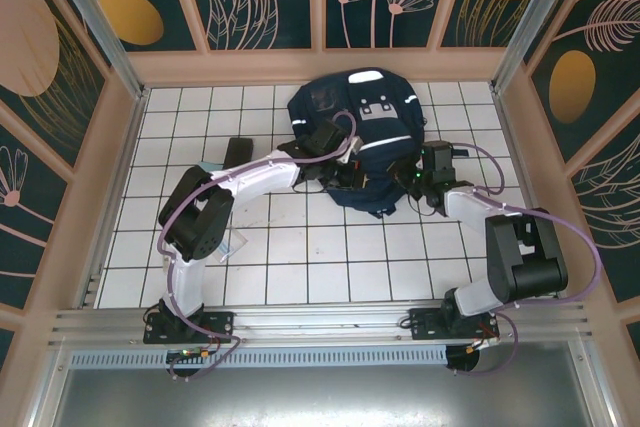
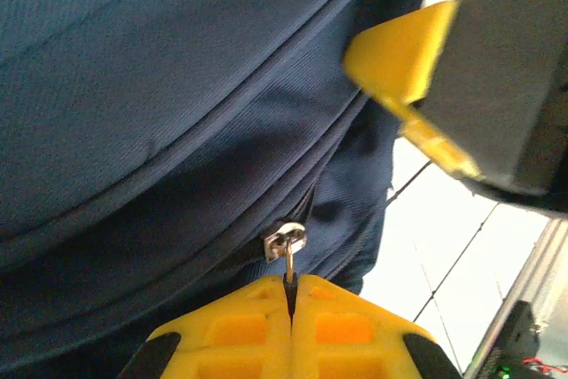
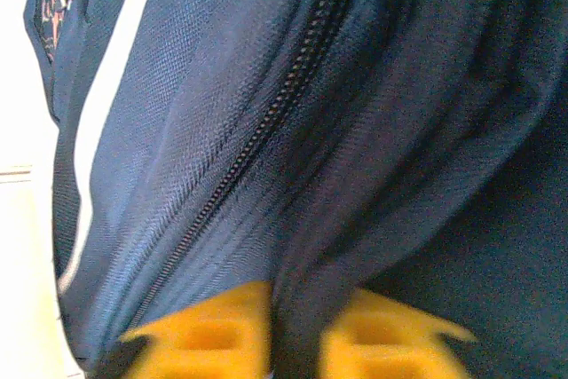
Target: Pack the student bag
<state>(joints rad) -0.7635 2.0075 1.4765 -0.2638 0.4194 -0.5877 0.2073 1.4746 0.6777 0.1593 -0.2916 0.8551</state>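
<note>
- Lying on the tiled table, toward its far side, the student bag.
- My right pincer, pressed together on a fold of its fabric.
- My left pincer, pinching the zip pull.
</note>
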